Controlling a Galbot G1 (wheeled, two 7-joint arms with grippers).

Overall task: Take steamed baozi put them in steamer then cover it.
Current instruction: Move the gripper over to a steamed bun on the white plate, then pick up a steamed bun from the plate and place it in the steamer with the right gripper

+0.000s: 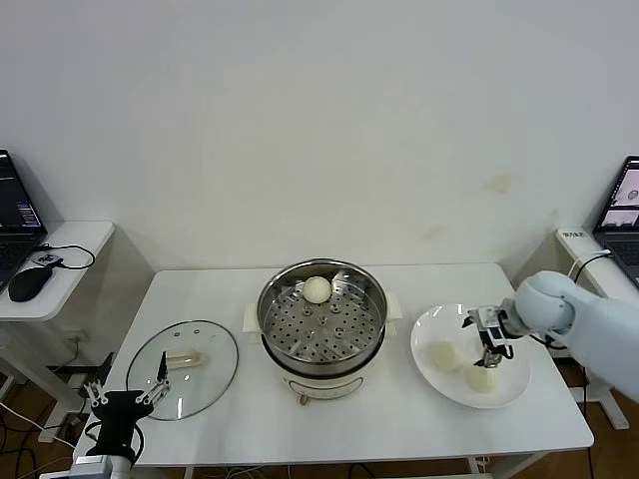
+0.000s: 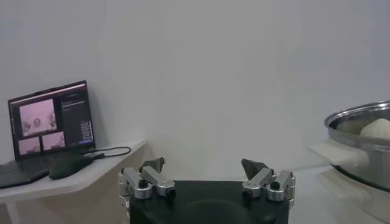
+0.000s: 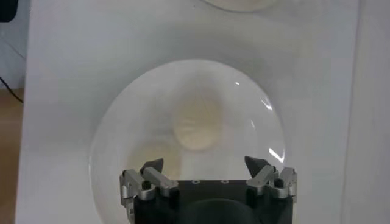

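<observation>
Right gripper (image 1: 489,351) wide open over plate (image 1: 439,380); centre on baozi nearest steamer, drop straight, close gently.

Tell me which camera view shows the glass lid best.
The head view: the whole glass lid lies flat on the table, on the steamer's left, near the open left gripper. The left wrist and right wrist views do not show it.

Steamer (image 2: 359,143): you see it cut off by the left wrist view's edge.
Laptop (image 1: 624,215): cropped at the head view's right edge.
Plate (image 3: 122,128): right side partly hidden behind the right gripper (image 3: 207,167).
</observation>
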